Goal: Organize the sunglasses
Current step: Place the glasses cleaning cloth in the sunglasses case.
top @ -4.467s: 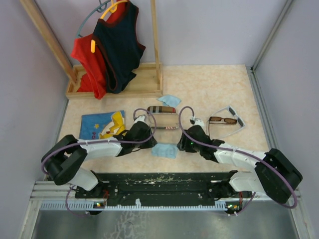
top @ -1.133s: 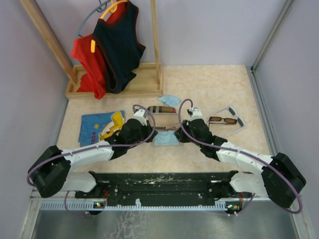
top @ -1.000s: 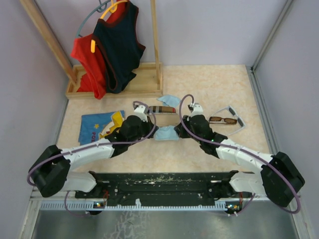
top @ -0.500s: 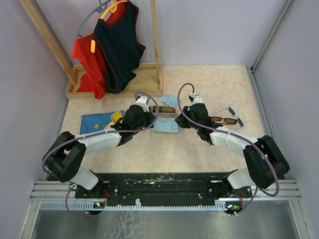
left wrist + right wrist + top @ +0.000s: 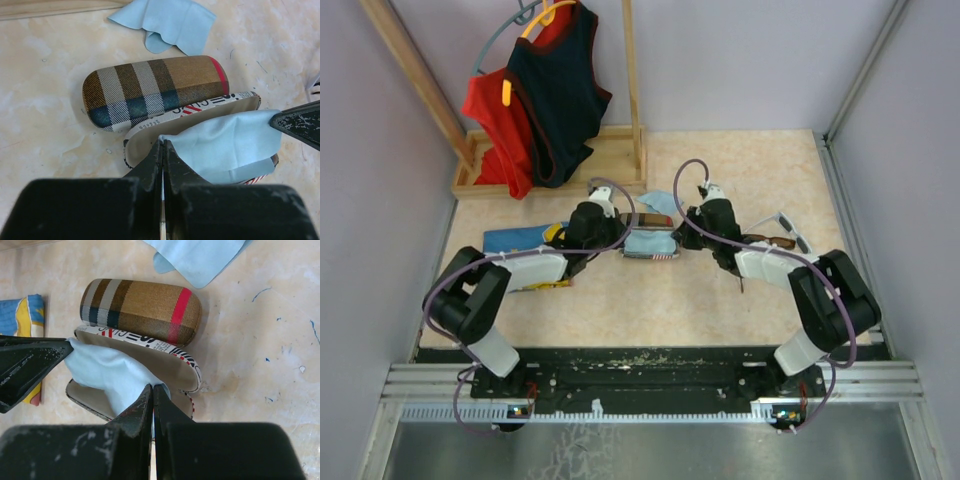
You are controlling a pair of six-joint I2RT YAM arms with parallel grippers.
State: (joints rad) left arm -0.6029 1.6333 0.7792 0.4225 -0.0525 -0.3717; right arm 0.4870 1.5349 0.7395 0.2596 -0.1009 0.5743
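Observation:
The brown sunglasses (image 5: 772,241) and the white-grey sunglasses (image 5: 792,226) lie together on the table, right of my right arm. Neither gripper touches them. My left gripper (image 5: 612,234) (image 5: 163,145) is shut on the left corner of a light-blue cloth (image 5: 648,241) (image 5: 227,145). My right gripper (image 5: 690,234) (image 5: 152,388) is shut on that cloth's (image 5: 107,371) right corner. The cloth hangs between them over the open flag-print case (image 5: 652,256) (image 5: 140,137) (image 5: 180,360). The shut plaid case (image 5: 644,220) (image 5: 155,90) (image 5: 140,305) lies just behind it.
A second light-blue cloth (image 5: 661,201) (image 5: 167,22) (image 5: 200,257) lies beyond the plaid case. A blue and yellow printed item (image 5: 515,240) (image 5: 20,310) lies under my left arm. A wooden rack (image 5: 560,170) with red and navy garments stands at the back left. Walls close both sides.
Both grippers have carried the light-blue cloth away from the arm bases, from the near side of the cases to above the open flag-print case. The sunglasses have not moved.

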